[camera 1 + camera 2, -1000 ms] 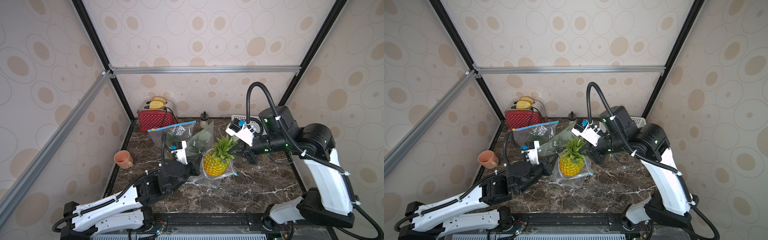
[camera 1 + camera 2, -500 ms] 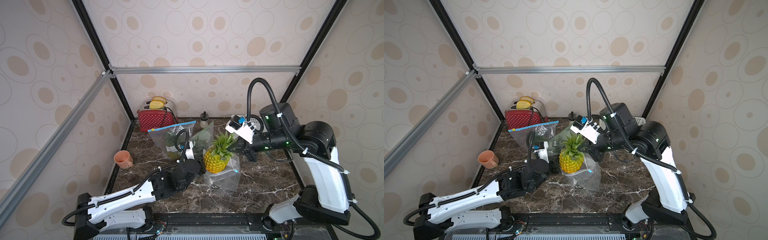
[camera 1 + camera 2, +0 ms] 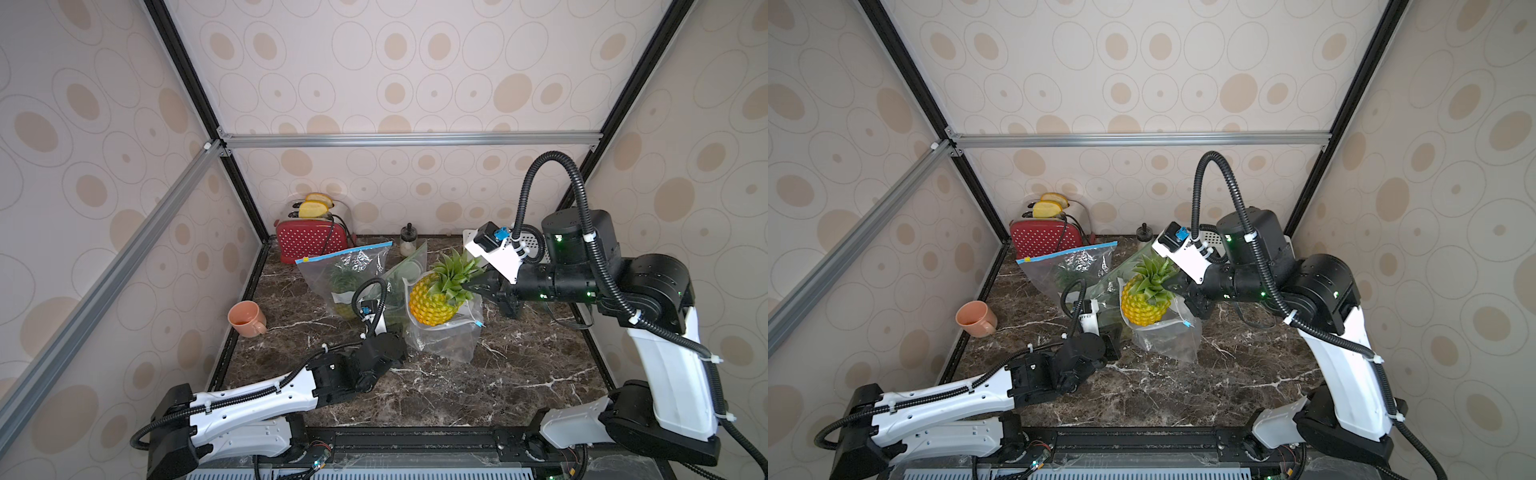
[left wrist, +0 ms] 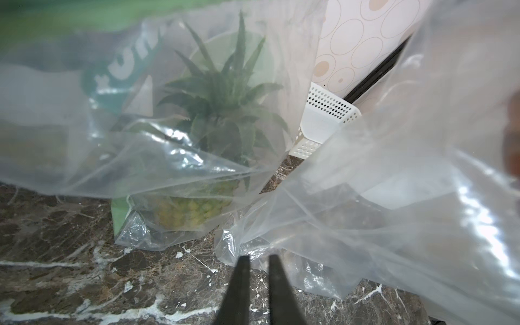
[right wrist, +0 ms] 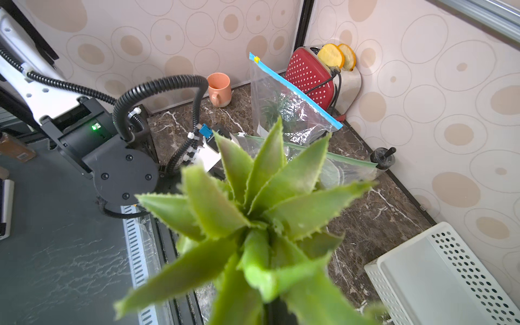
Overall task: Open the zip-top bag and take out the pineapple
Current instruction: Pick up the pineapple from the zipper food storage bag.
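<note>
Leaves of the yellow pineapple [image 3: 432, 301] with its spiky green crown are pinched by the right gripper [image 3: 478, 286], whose black jaws are closed on the crown from the side. In the right wrist view the leaves fill the foreground and hide the fingertips. The fruit hangs tilted above the dark marble tabletop [image 3: 457, 395], near its middle. In both top views its lower part appears to sit within the open mouth of the crumpled clear zip-top bag [image 3: 446, 345], whose bottom hangs above the stone. A small blue slider tab [image 3: 478, 323] shows on the bag's rim on the side toward the right arm.

The left gripper [image 4: 256, 259] is well above the tabletop, just beside the bag. Its two dark fingers [image 4: 243, 281] stand narrowly parted with nothing between them, and the plastic lies just past their tips.

Behind, a second clear bag with a blue seal strip [image 3: 345, 270] stands upright with another pineapple inside, and a green-edged bag [image 3: 409, 266] leans beside it. A red white-dotted toaster [image 3: 311, 239] with yellow slices in its slots is in the back corner. A small dark-capped bottle [image 3: 408, 241] stands near the back wall, a salmon-coloured mug [image 3: 247, 319] at the left edge, and a white perforated basket [image 5: 439, 275] at the back, partly hidden by the right arm.
</note>
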Robot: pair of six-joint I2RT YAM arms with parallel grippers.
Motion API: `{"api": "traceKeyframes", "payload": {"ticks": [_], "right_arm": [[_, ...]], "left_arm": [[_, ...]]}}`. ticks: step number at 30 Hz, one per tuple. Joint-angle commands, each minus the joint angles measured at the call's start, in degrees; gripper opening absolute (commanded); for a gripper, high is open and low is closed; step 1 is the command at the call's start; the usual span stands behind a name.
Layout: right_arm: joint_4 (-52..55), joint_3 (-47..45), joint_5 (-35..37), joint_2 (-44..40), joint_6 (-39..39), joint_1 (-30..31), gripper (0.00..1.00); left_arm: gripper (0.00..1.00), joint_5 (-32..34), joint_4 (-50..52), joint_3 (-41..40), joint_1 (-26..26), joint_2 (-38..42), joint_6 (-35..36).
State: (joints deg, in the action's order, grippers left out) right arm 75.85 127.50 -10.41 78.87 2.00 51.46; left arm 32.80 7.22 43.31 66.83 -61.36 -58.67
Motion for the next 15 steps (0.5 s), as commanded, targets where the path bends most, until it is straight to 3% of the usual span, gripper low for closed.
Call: {"api": "traceKeyframes", "payload": {"ticks": [1, 3, 6, 9, 15], "right_arm": [[-10.6, -1.2, 3.7, -2.3, -2.4, 0.4, 0.0], [-12.1, -2.5, 5.1, -2.7, -3.9, 0.5, 0.0], [-14.1, -4.9, 7.9, -2.8, -6.2, 0.5, 0.0], [-15.9, -7.3, 9.7, -2.3, -7.7, 0.4, 0.0], [-16.9, -7.8, 10.3, -0.7, -9.1, 1.8, 0.0]], "left_arm": [[0.59, 3.3, -7.9, -2.0, 1.8, 1.3, 0.9], [0.79, 5.2, -11.4, -3.4, 4.3, 1.9, 2.8], [0.92, 5.5, -15.8, -2.9, 8.0, 1.0, 7.0], [0.98, 8.1, -13.2, 3.2, 13.0, -2.7, 12.0], [0.99, 17.1, -5.0, 18.9, 20.6, -12.9, 17.8]]}}
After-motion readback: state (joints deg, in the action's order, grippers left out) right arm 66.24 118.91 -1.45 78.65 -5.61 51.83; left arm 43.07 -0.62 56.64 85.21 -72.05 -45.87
